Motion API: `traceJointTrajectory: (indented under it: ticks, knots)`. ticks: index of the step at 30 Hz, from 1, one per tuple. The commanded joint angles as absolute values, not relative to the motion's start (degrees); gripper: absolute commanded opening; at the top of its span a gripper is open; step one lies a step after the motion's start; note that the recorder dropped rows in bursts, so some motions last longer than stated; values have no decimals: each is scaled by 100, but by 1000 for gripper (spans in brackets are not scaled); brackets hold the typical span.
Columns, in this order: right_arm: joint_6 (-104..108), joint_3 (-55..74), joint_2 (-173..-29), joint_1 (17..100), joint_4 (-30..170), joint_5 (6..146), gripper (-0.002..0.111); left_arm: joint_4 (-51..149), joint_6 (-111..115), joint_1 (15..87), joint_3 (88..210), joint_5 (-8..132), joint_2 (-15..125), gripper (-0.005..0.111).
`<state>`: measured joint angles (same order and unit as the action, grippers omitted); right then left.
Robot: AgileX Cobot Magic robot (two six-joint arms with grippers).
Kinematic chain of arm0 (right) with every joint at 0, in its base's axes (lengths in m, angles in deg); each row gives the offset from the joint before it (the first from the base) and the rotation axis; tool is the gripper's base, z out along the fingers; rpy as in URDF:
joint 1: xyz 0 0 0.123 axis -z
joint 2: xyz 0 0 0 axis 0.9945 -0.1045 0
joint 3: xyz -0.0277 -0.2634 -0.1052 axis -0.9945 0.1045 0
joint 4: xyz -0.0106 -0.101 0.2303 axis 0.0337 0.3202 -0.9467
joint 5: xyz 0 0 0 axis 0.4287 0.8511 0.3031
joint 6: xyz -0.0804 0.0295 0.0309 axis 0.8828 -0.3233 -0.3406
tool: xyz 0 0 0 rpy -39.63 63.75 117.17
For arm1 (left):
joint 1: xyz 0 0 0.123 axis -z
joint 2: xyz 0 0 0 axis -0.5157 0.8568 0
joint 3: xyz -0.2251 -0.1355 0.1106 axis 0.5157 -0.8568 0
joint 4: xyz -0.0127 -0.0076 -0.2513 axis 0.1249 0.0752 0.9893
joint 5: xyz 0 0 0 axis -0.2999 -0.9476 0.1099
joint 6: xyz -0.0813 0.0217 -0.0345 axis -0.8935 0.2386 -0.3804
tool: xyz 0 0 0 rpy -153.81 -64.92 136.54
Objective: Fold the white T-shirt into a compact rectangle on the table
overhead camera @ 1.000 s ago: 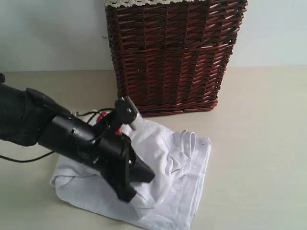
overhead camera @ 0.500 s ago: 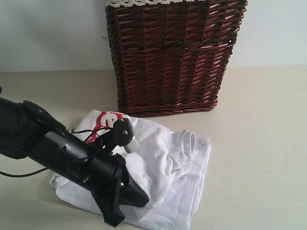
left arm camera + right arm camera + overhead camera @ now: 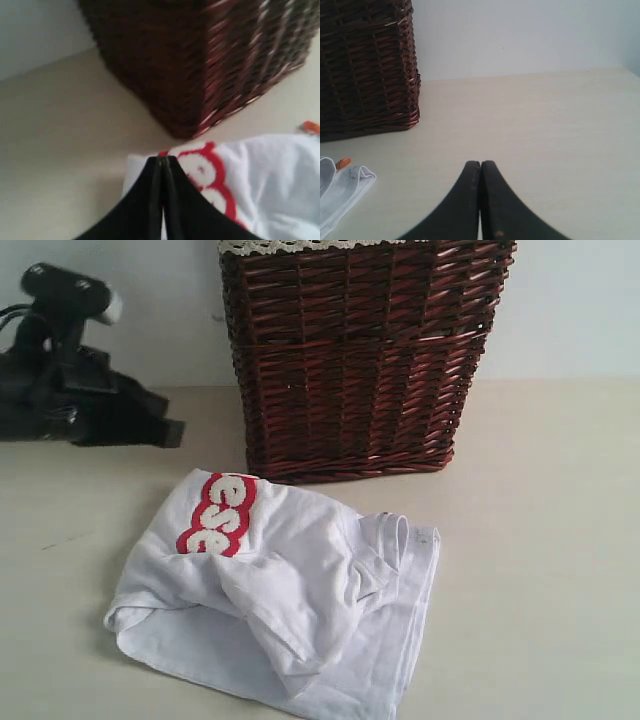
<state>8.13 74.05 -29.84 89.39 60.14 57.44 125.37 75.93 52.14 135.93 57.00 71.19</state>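
Exterior view, nearest first: the white T-shirt (image 3: pixel 290 590) lies bunched and partly folded on the table (image 3: pixel 540 540), at six o'clock from the wicker basket (image 3: pixel 360 360). The left gripper (image 3: pixel 175 432), jaws pressed together and empty, hangs at ten o'clock from the garment. The right gripper (image 3: pixel 480 163) is likewise closed on nothing.

The white T-shirt (image 3: pixel 300 600) lies in a loosely folded, wrinkled bundle on the pale beige table (image 3: pixel 540 540). Its red-outlined white lettering faces up at one corner, and layered edges bunch along the opposite side.
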Motion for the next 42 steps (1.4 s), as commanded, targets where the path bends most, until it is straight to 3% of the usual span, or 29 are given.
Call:
traceJointTrajectory:
  ticks: [1, 9, 18, 22, 31, 42]
  knots:
    - [833, 7433, -2945, 8939, 6012, 5788, 0, 12777, 7372, 4970, 12641, 5709, 6845, 0]
    - [833, 7433, -2945, 8939, 6012, 5788, 0, 12187, 8770, 4929, 11505, 4267, 6111, 0]
    - [833, 7433, -2945, 8939, 6012, 5788, 0, 14212, 8925, 4929, 11287, 6933, 3684, 0]
    - [833, 7433, -2945, 8939, 6012, 5788, 0, 14537, 8925, 4929, 10956, 7373, 2504, 0]
    - [833, 7433, -2945, 8939, 6012, 5788, 0, 14515, 8937, 4929, 9321, 5699, 400, 0]
    - [833, 7433, -2945, 8939, 6012, 5788, 0, 14515, 8937, 4915, 8833, 5477, 9, 0]
